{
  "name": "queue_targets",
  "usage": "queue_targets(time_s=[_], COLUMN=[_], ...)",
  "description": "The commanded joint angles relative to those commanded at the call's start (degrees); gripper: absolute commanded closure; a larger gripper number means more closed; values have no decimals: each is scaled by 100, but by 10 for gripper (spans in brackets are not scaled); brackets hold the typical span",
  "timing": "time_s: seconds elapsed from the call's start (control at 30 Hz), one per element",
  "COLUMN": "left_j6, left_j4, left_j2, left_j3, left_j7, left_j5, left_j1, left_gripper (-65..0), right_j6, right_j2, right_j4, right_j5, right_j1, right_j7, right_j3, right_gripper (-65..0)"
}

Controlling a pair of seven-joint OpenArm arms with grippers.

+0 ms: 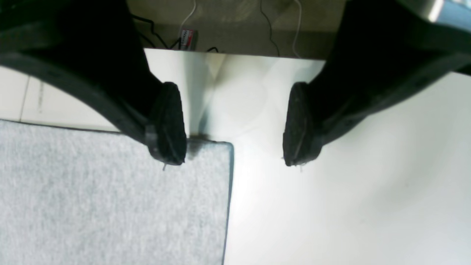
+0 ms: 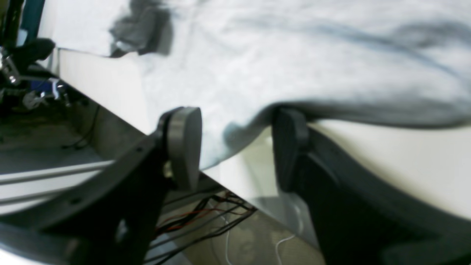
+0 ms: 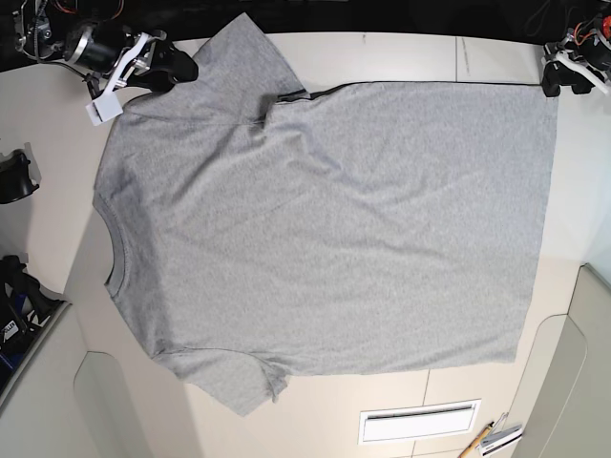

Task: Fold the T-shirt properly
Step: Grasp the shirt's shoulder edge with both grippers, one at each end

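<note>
The light grey T-shirt [image 3: 325, 229] lies spread flat on the white table [image 3: 401, 48], plain side up, with the collar at the left and the hem at the right. My left gripper [image 1: 233, 162] is open just above the shirt's far hem corner [image 1: 220, 147]; one fingertip [image 1: 167, 125] is over the cloth and the other is over bare table. It shows at the top right in the base view [image 3: 557, 84]. My right gripper [image 2: 237, 147] is open at the table edge, with the shirt's edge [image 2: 235, 136] between its jaws. It shows by the far sleeve in the base view [image 3: 177, 69].
Cables [image 2: 206, 217] hang below the table edge by my right gripper. A small red-and-white box [image 1: 187, 38] and wires lie beyond the far edge. Pens [image 3: 496, 439] and a white slot [image 3: 418, 421] are at the front right. A black object [image 3: 14, 176] stands at the left.
</note>
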Motion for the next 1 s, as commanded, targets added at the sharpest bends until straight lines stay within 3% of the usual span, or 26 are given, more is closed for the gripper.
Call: queue_targets(time_s=[0.37,0.43,0.53,0.63,1.0], left_j6=[9,7,4,7,-105], left_j4=[2,2,2,0,-507], left_j2=[-11,-55,-254,-352,-317], left_j3=[-70,-203,-280,-280,-267], left_j7=[101,289,535,507,835], left_j5=[-11,-50,-271,-319,-1156], left_j1=[-24,-96,-94,-98,-96], left_gripper=[-454,-453,-454,-454,-454], right_j6=[-2,-4,-4,-4,-2], right_j2=[-2,-37,-192,-219,-219], right_j4=[0,0,0,0,0], right_j5=[-63,-151,-212,-212,-210], right_j1=[0,0,-2,0,15], right_j7=[118,131,127,127,129], right_j3=[-114,-114,-114,-114,-114], right_gripper=[-315,-315,-315,-315,-315])
